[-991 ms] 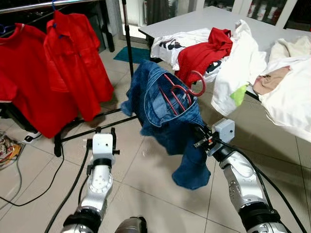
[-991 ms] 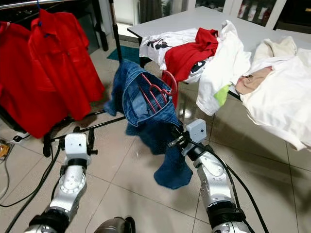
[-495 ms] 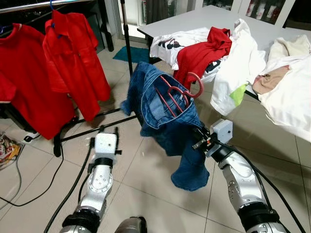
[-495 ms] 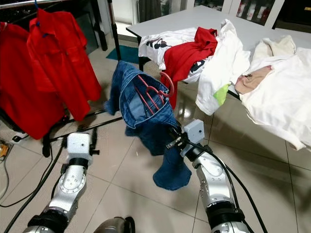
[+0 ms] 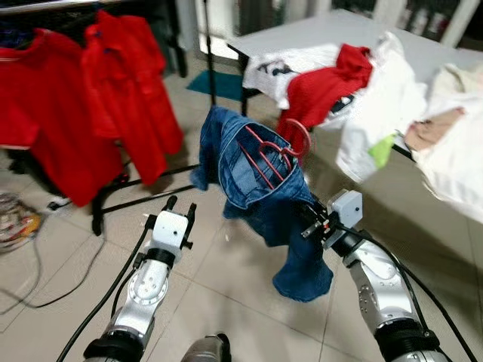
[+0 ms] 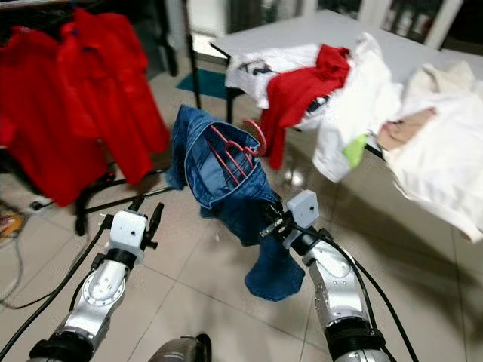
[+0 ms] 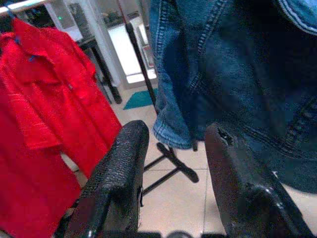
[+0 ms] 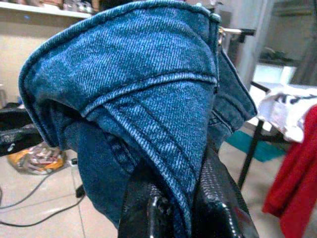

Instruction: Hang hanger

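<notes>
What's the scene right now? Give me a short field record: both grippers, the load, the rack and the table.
right gripper: shut on denim garment, held up above the floor tiles
denim garment: blue, draped over red hanger, hook free at the top
left gripper: open, holding nothing, close beside the denim
clothes rack: ahead to the left, red shirts hanging on it
table: ahead to the right, piled with red and white clothes

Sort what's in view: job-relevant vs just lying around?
Job:
- red hanger inside the denim jacket
- right gripper, shut on the denim
- left gripper, open, holding nothing
- clothes rack with red shirts

Lying about:
- pile of clothes on the table
- cables on the floor
</notes>
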Motion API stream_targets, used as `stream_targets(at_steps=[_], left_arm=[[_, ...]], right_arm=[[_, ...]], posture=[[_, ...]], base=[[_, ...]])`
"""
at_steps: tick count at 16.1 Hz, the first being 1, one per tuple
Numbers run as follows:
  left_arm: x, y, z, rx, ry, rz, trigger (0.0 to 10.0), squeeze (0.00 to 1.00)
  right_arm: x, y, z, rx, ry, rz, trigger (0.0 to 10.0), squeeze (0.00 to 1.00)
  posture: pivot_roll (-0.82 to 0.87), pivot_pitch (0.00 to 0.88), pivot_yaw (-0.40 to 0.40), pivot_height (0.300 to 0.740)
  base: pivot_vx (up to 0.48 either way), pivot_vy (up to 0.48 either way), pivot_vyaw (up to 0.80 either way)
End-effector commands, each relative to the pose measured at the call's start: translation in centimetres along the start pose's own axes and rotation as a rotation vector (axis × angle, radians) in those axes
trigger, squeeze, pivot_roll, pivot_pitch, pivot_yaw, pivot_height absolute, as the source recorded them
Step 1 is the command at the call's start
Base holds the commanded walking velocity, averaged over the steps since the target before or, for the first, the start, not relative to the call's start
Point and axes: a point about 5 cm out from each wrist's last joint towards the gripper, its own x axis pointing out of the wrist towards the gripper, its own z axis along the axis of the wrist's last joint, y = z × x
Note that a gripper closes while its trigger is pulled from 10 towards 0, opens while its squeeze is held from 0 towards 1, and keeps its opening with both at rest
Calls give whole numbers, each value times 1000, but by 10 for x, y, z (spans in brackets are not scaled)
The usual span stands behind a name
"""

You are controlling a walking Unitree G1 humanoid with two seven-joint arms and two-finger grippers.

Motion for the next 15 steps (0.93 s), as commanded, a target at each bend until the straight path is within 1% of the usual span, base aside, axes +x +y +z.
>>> stream_targets(at_steps=[1,7,12,15], left_arm=[[-1,-3,2,5,-11,-24,10000,0],[-1,-7,4,-14,-13,-27,10000,0],[4,-8,10,-37,-22,-15,10000,0],[11,-13,17,-115,-29,-33,10000,0]], right_arm=[[4,-3,9,-19,-39,-1,10000,0],[7,-2,9,-20,-37,-1,10000,0],[8,-6,9,-29,-23,-3,10000,0],[5,-9,8,-41,-10,-32,10000,0]], posture=[[52,8,64,740],[57,0,63,740],[53,0,57,740],[68,0,42,740]], base=[[0,0,800],[0,0,470],[0,0,0],[0,0,0]])
